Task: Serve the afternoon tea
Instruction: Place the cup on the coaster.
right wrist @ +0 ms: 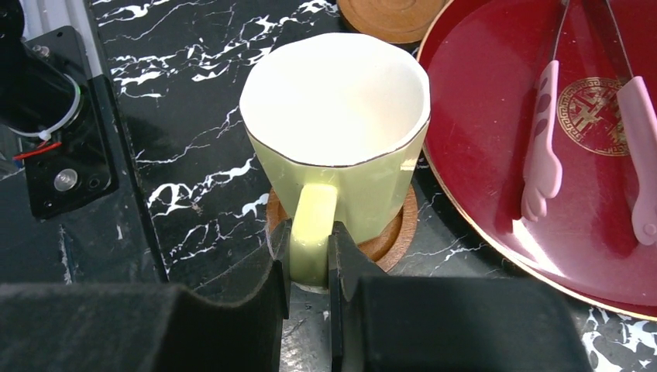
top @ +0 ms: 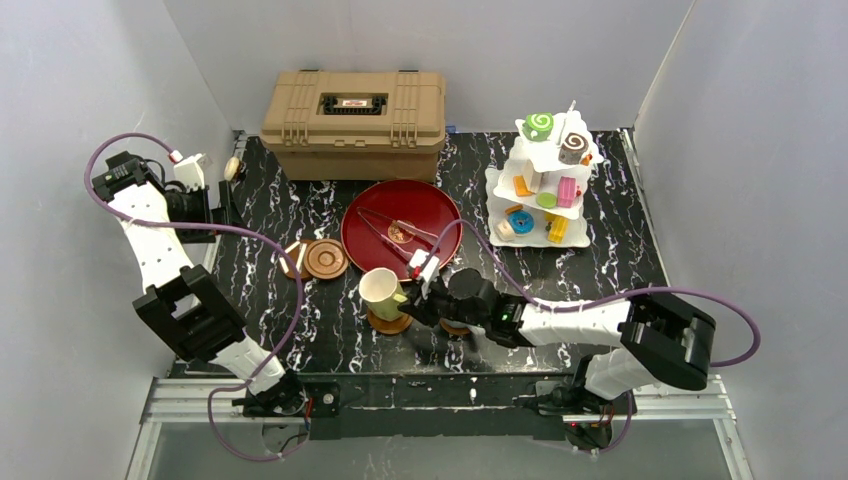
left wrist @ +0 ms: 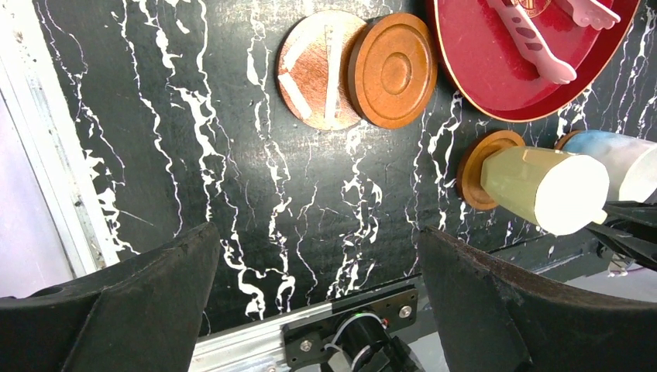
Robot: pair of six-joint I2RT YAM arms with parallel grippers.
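A pale yellow mug [top: 380, 290] stands on a brown coaster [top: 389, 323] in front of the red tray. My right gripper [top: 416, 300] is shut on its handle; the right wrist view shows both fingers pinching the handle [right wrist: 310, 248] of the mug [right wrist: 333, 116] over the coaster [right wrist: 391, 232]. A white mug [left wrist: 627, 159] on another coaster shows only in the left wrist view, beside the yellow mug [left wrist: 542, 186]. Two spare coasters [top: 322, 258] lie left of the tray. Toy pastries sit on a white tiered stand [top: 545, 180]. My left gripper [top: 222, 203] is open and empty at the far left [left wrist: 318, 240].
A red round tray [top: 375, 205] holds metal tongs with pink tips [top: 400, 235]. A tan ribbed toolbox [top: 353, 110] stands at the back. A small tan round object [top: 233, 168] lies at the back left. White walls enclose the black marbled table [top: 600, 270].
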